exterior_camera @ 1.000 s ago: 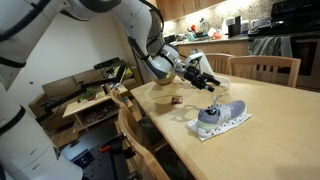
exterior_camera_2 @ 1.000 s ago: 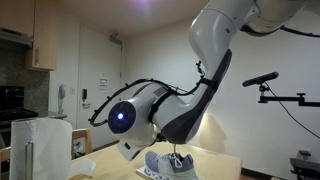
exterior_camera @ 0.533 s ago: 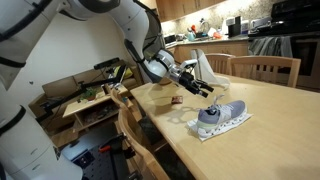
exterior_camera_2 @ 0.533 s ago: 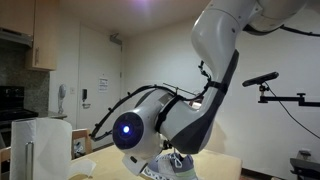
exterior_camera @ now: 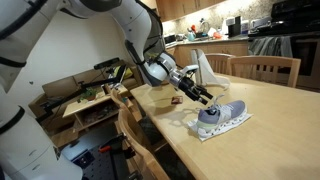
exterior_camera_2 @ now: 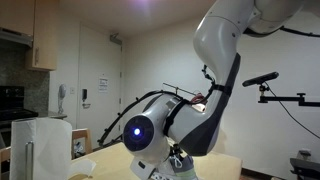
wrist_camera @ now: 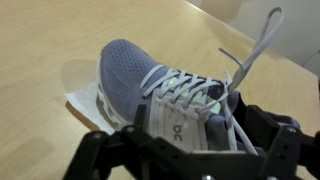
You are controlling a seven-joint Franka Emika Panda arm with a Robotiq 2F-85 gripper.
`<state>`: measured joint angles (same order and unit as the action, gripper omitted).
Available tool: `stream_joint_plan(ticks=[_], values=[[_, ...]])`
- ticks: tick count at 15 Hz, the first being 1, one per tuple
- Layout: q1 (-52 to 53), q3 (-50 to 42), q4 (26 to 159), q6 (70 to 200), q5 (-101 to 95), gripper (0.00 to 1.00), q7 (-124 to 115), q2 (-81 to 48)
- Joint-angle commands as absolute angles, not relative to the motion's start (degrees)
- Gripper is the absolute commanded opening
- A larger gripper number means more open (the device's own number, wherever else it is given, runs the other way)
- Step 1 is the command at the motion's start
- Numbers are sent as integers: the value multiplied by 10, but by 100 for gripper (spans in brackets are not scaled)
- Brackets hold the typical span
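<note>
While the gripper (exterior_camera: 205,98) hangs just beside the heel end of the shoe (exterior_camera: 221,116), its jaws are spread wide and pinch nothing. The wrist view confirms this: the dark fingers (wrist_camera: 98,152) sit on either side of the shoe's collar with open space between them and the fabric.

The shoe is a grey-blue sneaker with white laces. It stands upright on a white sheet (wrist_camera: 80,104) on the wooden tabletop (exterior_camera: 275,125), toe pointing away from the wrist camera. One loose lace (wrist_camera: 258,48) trails up and off to the side.

Step in hand, as a judgement: approach and line-up over the shoe, with no contact visible. A grasp from here would need the gripper to come down with the jaws straddling the heel or collar. The loose lace would have to stay clear of the fingers and the sheet would have to stay put.

In an exterior view the arm's elbow (exterior_camera_2: 140,132) blocks most of the shoe, so nothing useful shows there.

Counts:
- shoe: one
- white sheet: one
- small dark object (exterior_camera: 176,99) on the tabletop near the gripper: one, too small to identify
- wooden chairs (exterior_camera: 265,68): about four in view
- paper towel roll (exterior_camera_2: 40,146): one
</note>
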<state>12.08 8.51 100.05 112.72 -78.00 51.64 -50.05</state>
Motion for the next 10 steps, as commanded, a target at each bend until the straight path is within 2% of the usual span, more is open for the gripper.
stream_joint_plan(ticks=[1,10], values=[[108,88,1027,1143,-781,100,512,-473],[106,88,1051,1115,-759,100,511,-439]])
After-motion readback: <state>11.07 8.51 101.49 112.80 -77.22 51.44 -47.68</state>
